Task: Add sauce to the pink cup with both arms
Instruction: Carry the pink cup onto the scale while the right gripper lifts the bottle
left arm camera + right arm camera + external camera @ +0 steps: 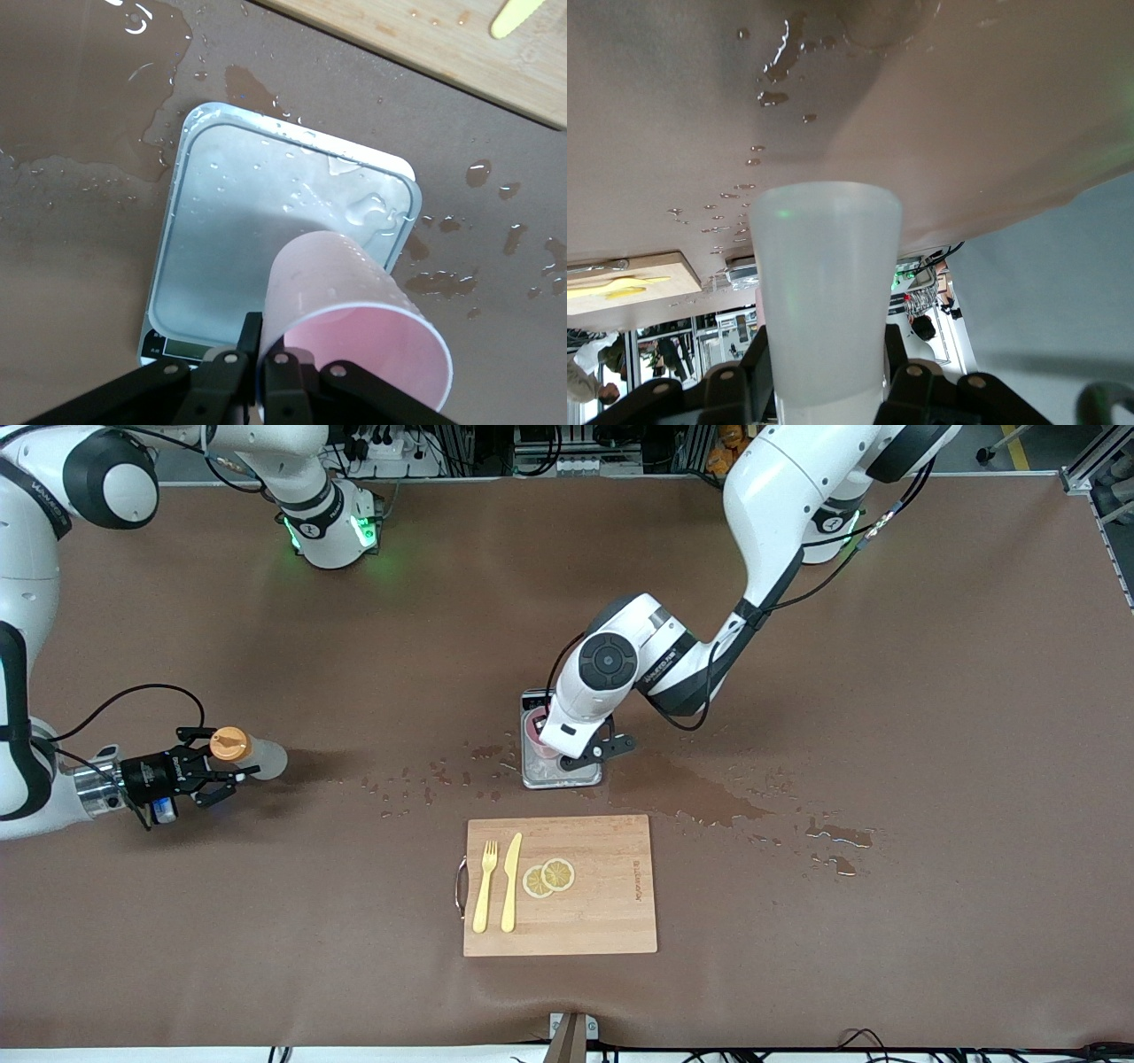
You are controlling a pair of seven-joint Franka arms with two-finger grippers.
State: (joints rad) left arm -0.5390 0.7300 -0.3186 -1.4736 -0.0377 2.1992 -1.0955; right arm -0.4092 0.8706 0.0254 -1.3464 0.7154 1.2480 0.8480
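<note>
My right gripper [211,772] is shut on the sauce bottle [266,759] and holds it above the table at the right arm's end. The bottle is roughly upright, with its orange cap [230,744] by the fingers and its base toward the table. In the right wrist view the whitish bottle [824,283] fills the gap between the fingers [756,359]. My left gripper [263,356] pinches the wall of the pink cup [354,323] at its rim, over a corner of the scale [266,230]. The cup [534,731] is mostly hidden under the left wrist. I cannot tell whether it touches the scale.
The wet grey scale [567,778] sits mid-table. Spilled liquid [700,793] and drops spread around it. A wooden cutting board [602,895] lies nearer the camera with a yellow fork [485,886], a knife [511,881] and two lemon slices [549,877].
</note>
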